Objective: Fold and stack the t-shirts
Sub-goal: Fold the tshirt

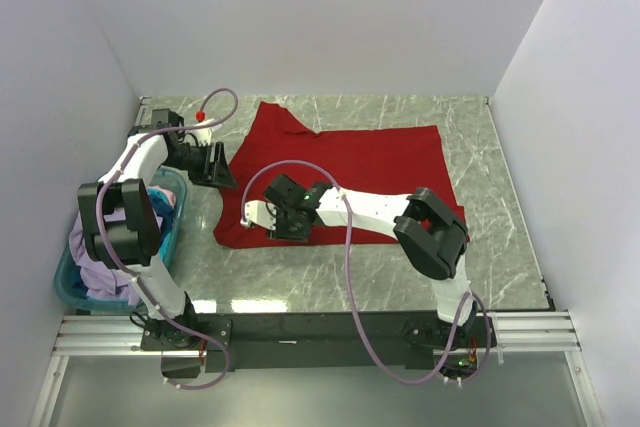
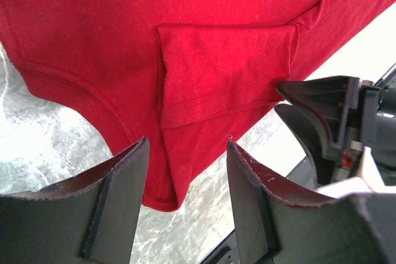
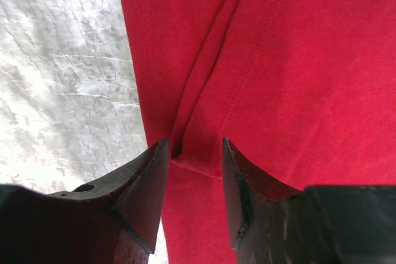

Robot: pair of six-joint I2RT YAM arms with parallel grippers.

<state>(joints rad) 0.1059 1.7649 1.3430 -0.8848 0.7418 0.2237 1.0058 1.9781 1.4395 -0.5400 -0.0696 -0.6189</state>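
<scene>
A red t-shirt [image 1: 370, 172] lies spread on the marble table, one sleeve folded in over its body [image 2: 223, 72]. My left gripper [image 1: 222, 169] is open at the shirt's left edge, its jaws straddling the lower corner of the cloth [image 2: 164, 183] without touching it. My right gripper [image 1: 283, 219] is open over the shirt's near left part, its jaws set on either side of a fold and hem line [image 3: 195, 153]. Whether the fingertips touch the cloth I cannot tell.
A blue basket [image 1: 70, 282] with several crumpled garments, purple and blue among them, stands at the left edge beside the left arm. White walls enclose the table on three sides. Bare marble [image 1: 500, 147] shows right of the shirt and along the near edge.
</scene>
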